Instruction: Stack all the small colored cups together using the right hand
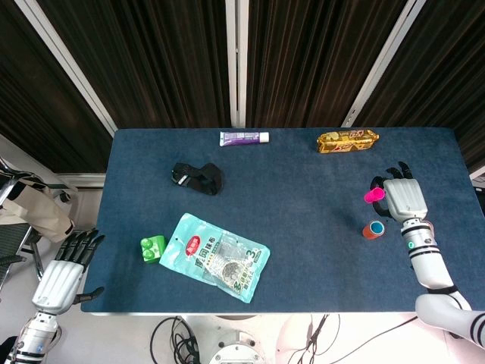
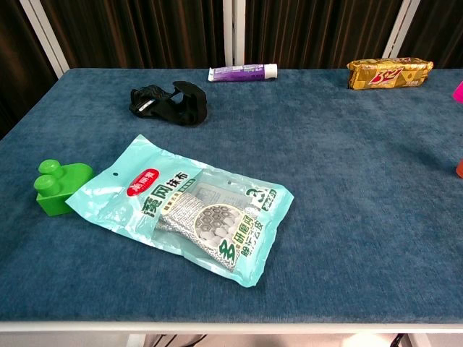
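Sideways, pink cup [image 1: 373,196] in right robot hand's [image 1: 402,199] grip, mouth up and rightward.

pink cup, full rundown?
The pink cup is small, bright magenta and looks like plastic. The right robot hand holds it at the right side of the table, tipped sideways with its end pointing left. It sits above and apart from the orange cup. The chest view shows only a sliver at the right edge.
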Controlling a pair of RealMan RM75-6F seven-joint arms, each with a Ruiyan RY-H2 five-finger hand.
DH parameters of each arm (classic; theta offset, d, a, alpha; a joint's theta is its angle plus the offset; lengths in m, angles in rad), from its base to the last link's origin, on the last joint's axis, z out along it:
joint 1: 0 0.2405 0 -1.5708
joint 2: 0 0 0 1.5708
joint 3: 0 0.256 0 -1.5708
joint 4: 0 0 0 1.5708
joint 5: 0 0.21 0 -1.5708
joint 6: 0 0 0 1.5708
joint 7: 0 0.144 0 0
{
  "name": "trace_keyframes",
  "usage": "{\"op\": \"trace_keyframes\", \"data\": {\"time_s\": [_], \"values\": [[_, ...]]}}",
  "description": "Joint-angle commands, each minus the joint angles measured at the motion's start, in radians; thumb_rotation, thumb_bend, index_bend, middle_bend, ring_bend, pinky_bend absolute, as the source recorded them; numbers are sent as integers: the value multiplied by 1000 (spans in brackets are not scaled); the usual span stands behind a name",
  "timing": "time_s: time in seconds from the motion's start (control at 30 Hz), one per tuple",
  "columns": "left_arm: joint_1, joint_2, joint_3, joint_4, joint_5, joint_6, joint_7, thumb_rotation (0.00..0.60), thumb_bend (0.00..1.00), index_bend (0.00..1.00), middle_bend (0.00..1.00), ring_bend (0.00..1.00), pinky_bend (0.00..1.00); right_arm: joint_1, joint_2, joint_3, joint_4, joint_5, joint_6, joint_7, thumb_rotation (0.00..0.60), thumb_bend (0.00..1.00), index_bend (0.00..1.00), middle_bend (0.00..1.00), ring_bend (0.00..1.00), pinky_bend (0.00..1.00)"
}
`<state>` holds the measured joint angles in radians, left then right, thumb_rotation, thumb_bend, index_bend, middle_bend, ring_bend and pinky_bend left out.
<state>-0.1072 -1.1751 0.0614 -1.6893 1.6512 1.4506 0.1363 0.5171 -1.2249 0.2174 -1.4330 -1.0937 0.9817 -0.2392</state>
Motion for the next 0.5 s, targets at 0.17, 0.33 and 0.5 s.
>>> {"op": "trace_keyframes", "data": {"time_s": [0.17, 0.33, 0.5], "values": [[6, 1, 6, -7, 8, 7, 9, 600, 63, 36, 0, 0, 0, -63, 113, -69, -154, -53, 59, -64, 600, 327, 560, 514, 172, 0], [10, 5, 9, -9, 14, 15, 4, 600, 63, 36, 0, 0, 0, -78, 116, -115, -161, -55, 56, -119, 600, 326, 561, 516, 172, 0], [9, 7, 9, -6, 17, 15, -3, 600, 63, 36, 0, 0, 0, -90, 104, -128, -148, -52, 65, -117, 600, 327, 560, 516, 172, 0]]}}
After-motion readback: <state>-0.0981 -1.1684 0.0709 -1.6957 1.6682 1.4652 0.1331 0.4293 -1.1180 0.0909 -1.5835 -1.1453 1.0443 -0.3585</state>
